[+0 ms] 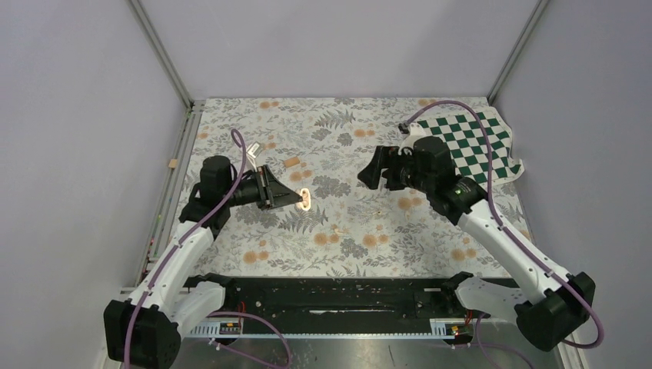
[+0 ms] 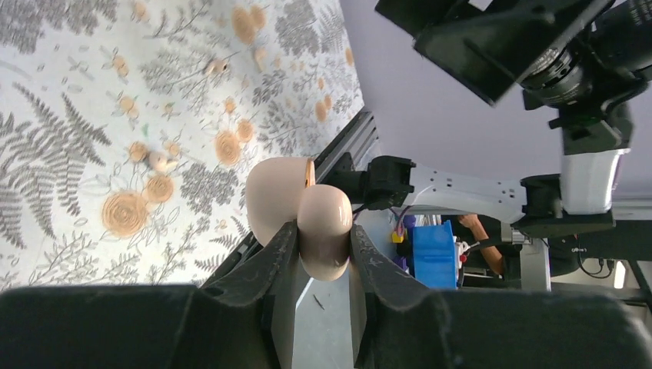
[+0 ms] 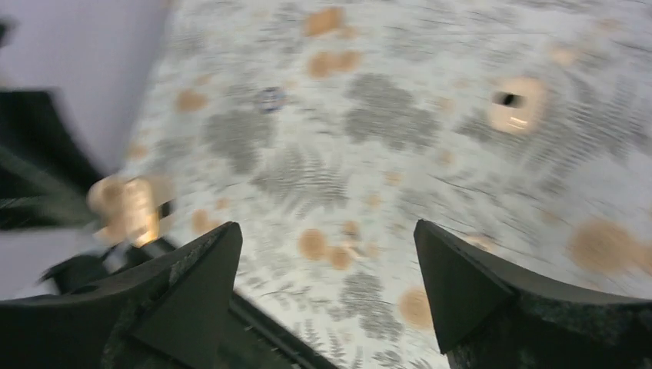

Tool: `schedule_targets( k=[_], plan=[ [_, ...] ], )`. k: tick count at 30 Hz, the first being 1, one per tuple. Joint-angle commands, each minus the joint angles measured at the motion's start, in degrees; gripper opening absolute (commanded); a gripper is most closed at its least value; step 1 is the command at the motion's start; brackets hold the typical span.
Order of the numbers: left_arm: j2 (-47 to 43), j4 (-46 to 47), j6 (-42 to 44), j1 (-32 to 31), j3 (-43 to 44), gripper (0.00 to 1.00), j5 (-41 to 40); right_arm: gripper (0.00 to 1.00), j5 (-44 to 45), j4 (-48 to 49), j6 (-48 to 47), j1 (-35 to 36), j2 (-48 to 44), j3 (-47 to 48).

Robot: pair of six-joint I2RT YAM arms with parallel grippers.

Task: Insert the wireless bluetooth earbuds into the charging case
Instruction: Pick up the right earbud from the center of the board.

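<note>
My left gripper (image 1: 298, 198) is shut on the peach-beige charging case (image 1: 306, 198) and holds it above the mat, left of centre. In the left wrist view my left gripper (image 2: 323, 229) pinches one rounded half of the case (image 2: 324, 211), and the other half (image 2: 275, 196) stands open beside it. Two tiny earbuds lie loose on the mat, one (image 1: 336, 228) (image 2: 159, 161) nearer the case and one (image 1: 377, 213) (image 2: 216, 67) farther right. My right gripper (image 1: 368, 173) (image 3: 327, 231) is open and empty above the mat's centre-right. The right wrist view is blurred, and the case (image 3: 127, 207) shows at its left.
A flat tan oblong piece (image 1: 291, 162) (image 3: 511, 104) lies on the floral mat (image 1: 338, 254) behind the case. A green and white checkered cloth (image 1: 477, 146) lies at the back right. Metal frame rails run along the left edge (image 1: 173, 184).
</note>
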Motion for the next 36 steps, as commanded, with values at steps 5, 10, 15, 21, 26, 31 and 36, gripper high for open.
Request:
schedule_targets(
  k=[5, 10, 15, 21, 26, 31, 36],
  plan=[
    [0.45, 0.91, 2.02, 0.36, -3.1, 0.0, -2.69, 0.74, 30.97, -18.27, 7.61, -0.29, 6.31, -4.0],
    [0.64, 0.67, 2.5, 0.41, -2.15, 0.0, -2.8, 0.66, 31.68, -12.74, 19.41, -0.29, 6.75, -10.24],
    [0.86, 0.68, 2.8, 0.29, -1.84, 0.0, -2.99, 0.61, 24.08, -9.41, 27.04, -0.29, 12.0, -11.04],
    [-0.12, 0.73, 2.62, 0.3, -1.79, 0.0, -3.15, 0.55, 24.09, -5.11, 33.8, -0.31, 15.53, -12.49],
    [-0.24, 0.73, 2.62, 0.27, -1.77, 0.0, -3.36, 0.54, 24.51, -5.92, 33.86, -0.29, 19.07, -9.84],
    [-0.28, 1.47, 2.1, 0.27, -2.1, 0.0, -3.17, 0.5, 24.3, -6.12, 35.03, -0.34, 22.0, -8.77],
    [-0.3, 1.48, 2.09, 0.28, -1.97, 0.0, -2.96, 0.46, 23.92, -5.43, 34.86, -0.3, 24.44, -7.47]
  ],
)
